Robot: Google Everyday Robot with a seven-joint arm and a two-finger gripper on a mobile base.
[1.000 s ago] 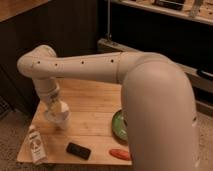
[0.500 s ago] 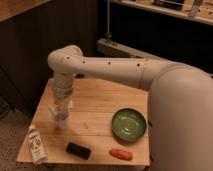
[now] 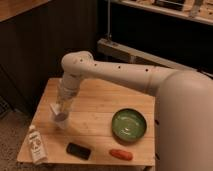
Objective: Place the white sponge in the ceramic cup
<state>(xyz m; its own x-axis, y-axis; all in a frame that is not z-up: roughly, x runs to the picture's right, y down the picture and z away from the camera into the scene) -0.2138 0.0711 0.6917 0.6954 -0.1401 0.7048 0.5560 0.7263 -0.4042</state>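
Sinking slightly, my pincer (image 3: 61, 114) hung at left over the ceramic cup (image 3: 62, 120) (grip state unclear); drop seemed near.

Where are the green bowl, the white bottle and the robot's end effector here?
green bowl (image 3: 129, 124): camera view, inner floor of the bowl.
white bottle (image 3: 36, 145): camera view, its labelled body.
end effector (image 3: 61, 116): camera view, lower tip, over the table's left part.

You're looking at a lab or workshop: a small wooden worktop (image 3: 105, 107) stands on speckled floor (image 3: 12, 135) before dark panelled walls (image 3: 47, 45), with a metal rail (image 3: 130, 54) behind. The gripper (image 3: 61, 112) hangs over the worktop's left side.
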